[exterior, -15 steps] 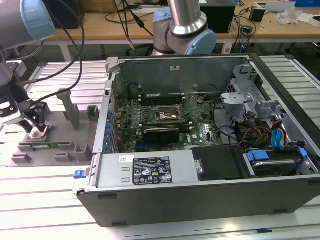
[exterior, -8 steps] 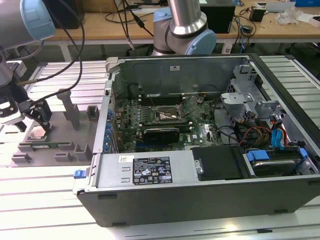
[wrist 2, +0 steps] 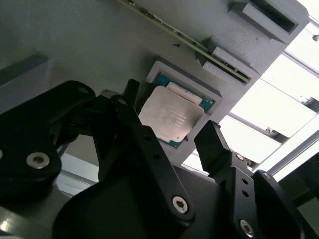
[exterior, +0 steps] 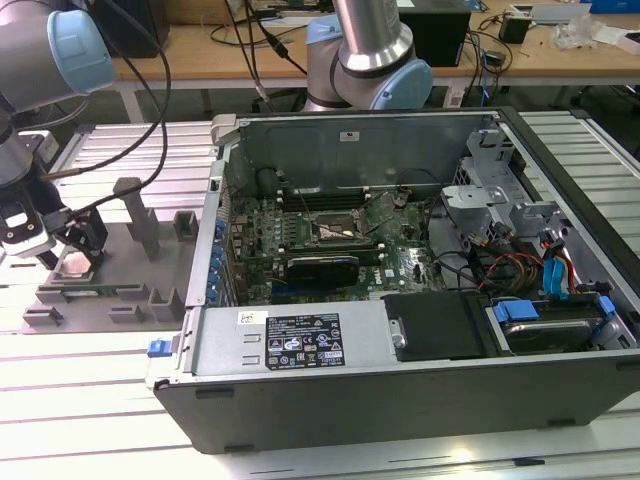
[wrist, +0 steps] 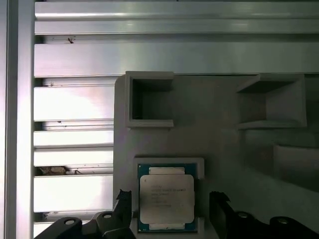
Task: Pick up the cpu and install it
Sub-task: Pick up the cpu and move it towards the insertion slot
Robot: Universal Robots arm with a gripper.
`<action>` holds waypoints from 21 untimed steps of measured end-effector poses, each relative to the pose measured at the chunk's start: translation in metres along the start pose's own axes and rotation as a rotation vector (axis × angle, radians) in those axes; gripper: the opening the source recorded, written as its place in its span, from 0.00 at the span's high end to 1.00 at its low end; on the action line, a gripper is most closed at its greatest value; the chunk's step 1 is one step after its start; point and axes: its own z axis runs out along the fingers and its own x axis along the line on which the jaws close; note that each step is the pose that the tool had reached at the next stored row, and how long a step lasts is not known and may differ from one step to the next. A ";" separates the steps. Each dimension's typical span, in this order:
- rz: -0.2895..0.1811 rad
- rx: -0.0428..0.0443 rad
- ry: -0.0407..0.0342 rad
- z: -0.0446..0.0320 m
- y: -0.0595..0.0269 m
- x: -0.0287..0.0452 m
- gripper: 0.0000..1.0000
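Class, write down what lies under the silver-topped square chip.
The silver-topped square cpu lies in a raised-rim pocket of the grey plastic fixture plate; the pocket's floor beneath it is covered.

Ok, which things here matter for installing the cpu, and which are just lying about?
For the job:
cpu, seated in the grey fixture
gripper, open, astride it
motherboard socket in the open computer case

Just lying about:
the fixture's empty pockets
blue and orange cables
desk clutter behind

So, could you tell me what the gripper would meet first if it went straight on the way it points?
Probably the cpu in the grey fixture: the open gripper hangs astride it, though the gap is unclear.
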 end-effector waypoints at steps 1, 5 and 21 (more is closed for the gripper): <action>0.000 0.0000 0.0002 0.0012 0.0000 0.0000 0.28; 0.000 0.0002 0.0005 0.0043 0.0000 0.0002 0.28; 0.000 0.0183 0.0058 0.0032 0.0040 0.0001 0.28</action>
